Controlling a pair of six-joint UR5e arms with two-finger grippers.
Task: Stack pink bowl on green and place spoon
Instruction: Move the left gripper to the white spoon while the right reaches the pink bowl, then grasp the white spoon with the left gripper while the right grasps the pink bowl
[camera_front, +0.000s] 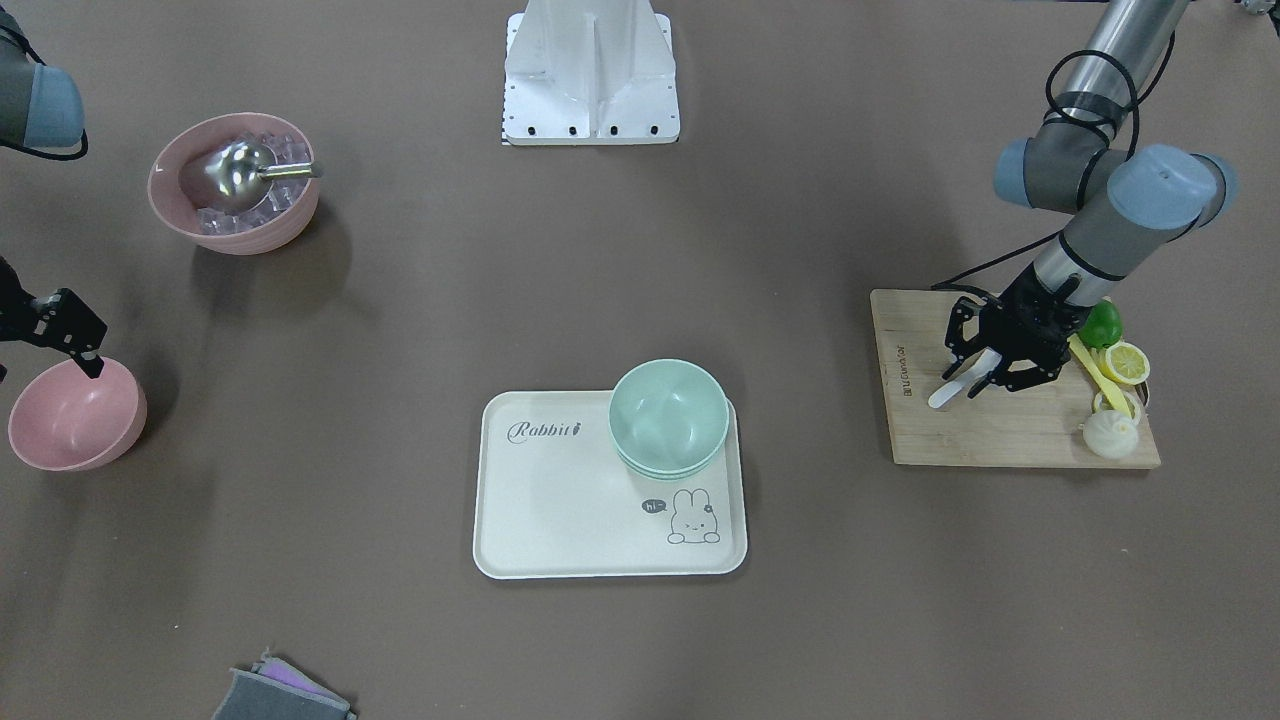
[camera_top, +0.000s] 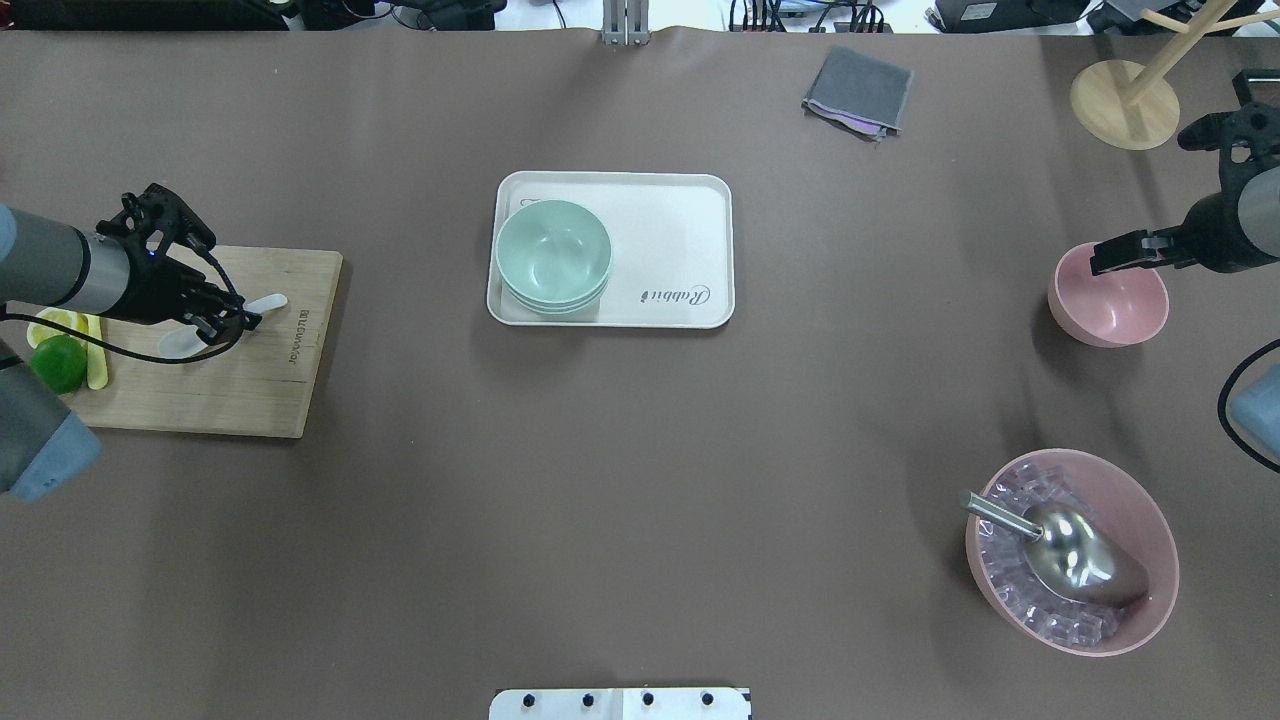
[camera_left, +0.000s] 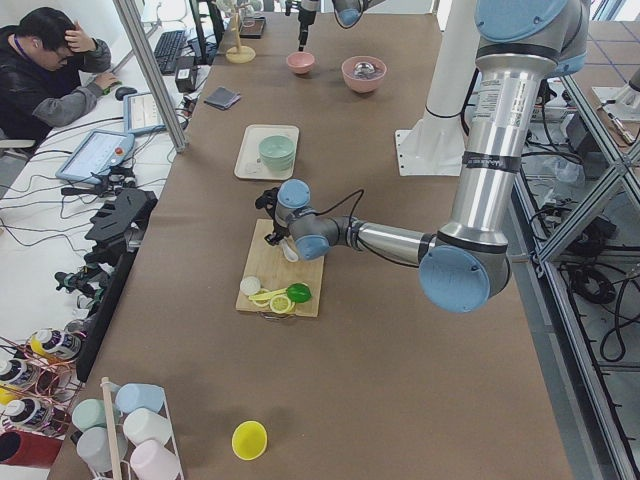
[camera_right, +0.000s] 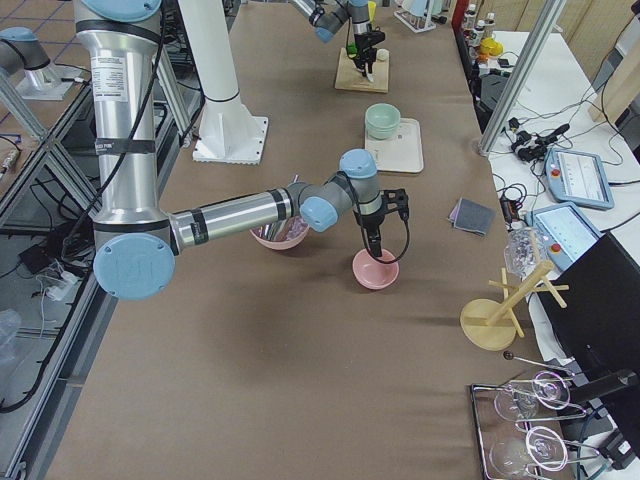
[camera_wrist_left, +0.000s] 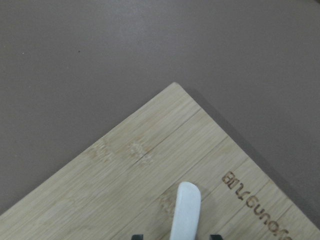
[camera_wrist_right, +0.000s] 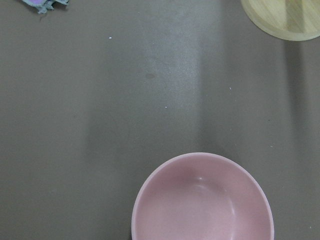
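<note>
A small pink bowl (camera_front: 75, 420) (camera_top: 1110, 305) stands on the table, far from the stacked green bowls (camera_front: 668, 415) (camera_top: 553, 252) on the white tray (camera_front: 560, 500). My right gripper (camera_front: 88, 358) (camera_top: 1100, 262) hangs over the pink bowl's rim and looks open. The right wrist view shows the bowl (camera_wrist_right: 202, 200) but no fingertips. A white spoon (camera_front: 942, 397) (camera_wrist_left: 186, 212) lies on the wooden cutting board (camera_front: 1000, 435) (camera_top: 230, 400). My left gripper (camera_front: 985, 375) (camera_top: 225, 322) is open, with a finger on each side of the spoon's handle.
A larger pink bowl (camera_front: 165, 200) (camera_top: 1150, 500) holds ice cubes and a metal scoop. A lime (camera_top: 57, 362), lemon pieces (camera_front: 1125, 362) and a white piece sit on the board's end. A grey cloth (camera_top: 858, 90) and a wooden stand (camera_top: 1125, 100) are at the far side.
</note>
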